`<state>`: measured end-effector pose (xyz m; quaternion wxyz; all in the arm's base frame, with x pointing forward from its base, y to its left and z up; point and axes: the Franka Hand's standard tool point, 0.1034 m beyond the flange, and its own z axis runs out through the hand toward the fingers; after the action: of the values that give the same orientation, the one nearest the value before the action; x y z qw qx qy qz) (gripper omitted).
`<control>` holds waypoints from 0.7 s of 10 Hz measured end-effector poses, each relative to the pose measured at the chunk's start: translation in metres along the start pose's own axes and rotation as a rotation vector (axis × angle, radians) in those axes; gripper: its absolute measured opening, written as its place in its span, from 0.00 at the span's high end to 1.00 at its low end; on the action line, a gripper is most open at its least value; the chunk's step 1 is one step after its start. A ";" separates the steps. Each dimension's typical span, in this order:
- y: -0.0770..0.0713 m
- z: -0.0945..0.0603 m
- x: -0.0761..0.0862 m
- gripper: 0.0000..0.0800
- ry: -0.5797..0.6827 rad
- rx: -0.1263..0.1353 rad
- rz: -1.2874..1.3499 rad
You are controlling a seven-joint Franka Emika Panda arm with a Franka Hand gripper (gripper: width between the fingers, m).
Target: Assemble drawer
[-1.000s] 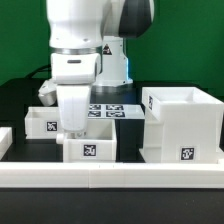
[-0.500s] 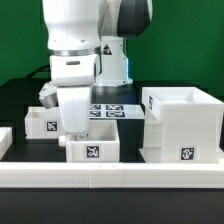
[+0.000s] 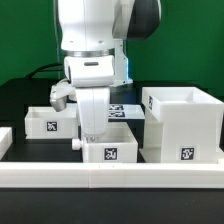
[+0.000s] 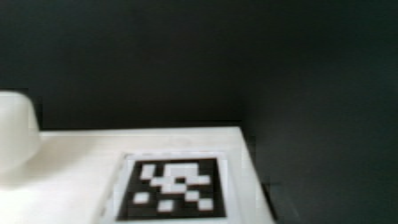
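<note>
I find the gripper (image 3: 93, 131) lowered at the far wall of the near tray (image 3: 112, 153), with its fingers clamping that wall. This tray sits on the table (image 3: 18, 98) at centre front, just beside the tall housing (image 3: 182, 128) on the exterior view's right. The second tray (image 3: 47, 124) stands farther back on the exterior view's left, apart from both.

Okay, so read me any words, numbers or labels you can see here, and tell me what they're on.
No words, numbers or brand names can be read in either view.
Only black-and-white square tags, patterns not text: on the front tray, the left tray, the housing and the marker board.
</note>
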<state>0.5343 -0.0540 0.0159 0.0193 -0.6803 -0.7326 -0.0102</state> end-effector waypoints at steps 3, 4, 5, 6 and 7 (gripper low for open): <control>0.000 0.002 0.000 0.95 -0.002 -0.021 0.003; 0.002 0.002 0.005 0.95 -0.004 -0.021 0.005; 0.006 0.003 0.014 0.95 -0.003 -0.025 -0.001; 0.008 0.005 0.022 0.95 -0.003 -0.031 -0.012; 0.009 0.006 0.027 0.95 -0.003 -0.034 -0.011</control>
<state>0.5411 -0.0261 0.0112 0.0067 -0.6765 -0.7361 -0.0216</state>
